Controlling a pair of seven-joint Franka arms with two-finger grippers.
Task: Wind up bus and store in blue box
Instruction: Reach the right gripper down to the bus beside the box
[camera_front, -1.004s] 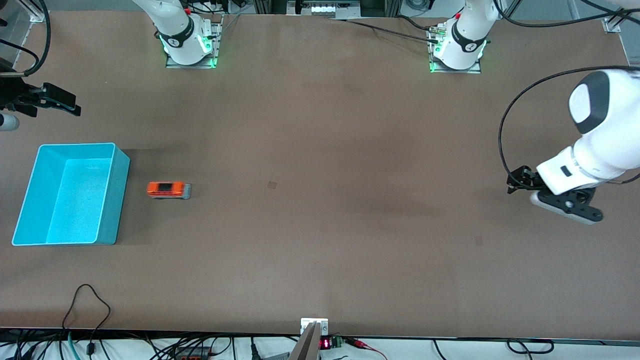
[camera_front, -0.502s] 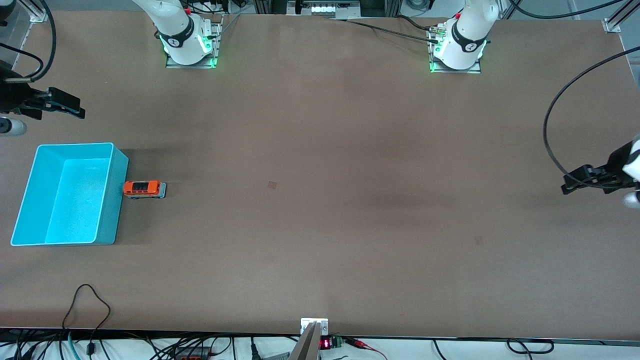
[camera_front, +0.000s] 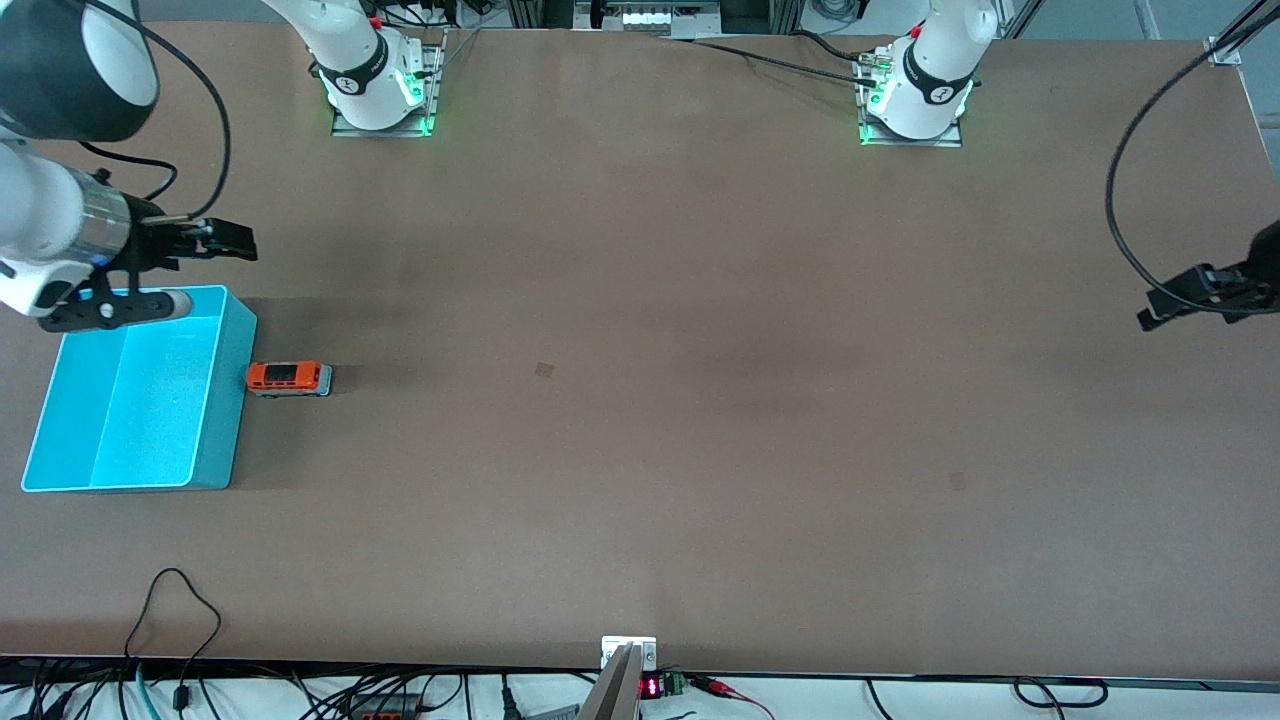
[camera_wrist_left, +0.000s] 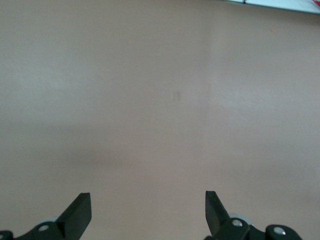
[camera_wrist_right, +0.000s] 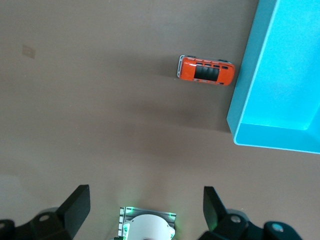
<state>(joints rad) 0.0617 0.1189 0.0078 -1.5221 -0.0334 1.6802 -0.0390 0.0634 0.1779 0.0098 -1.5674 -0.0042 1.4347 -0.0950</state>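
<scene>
Bus (camera_front: 288, 378) on table, touching blue box (camera_front: 232, 400) wall.

I count one bus (camera_front: 288, 378), small and orange, and one blue box (camera_front: 215, 400) on one brown table (camera_front: 700, 400). There are two robot arms, so two grippers: the right gripper (camera_front: 225, 240) and the left gripper (camera_front: 1180, 303), each with two dark fingers spread apart. Two arm bases glow green at the table's edge.
</scene>
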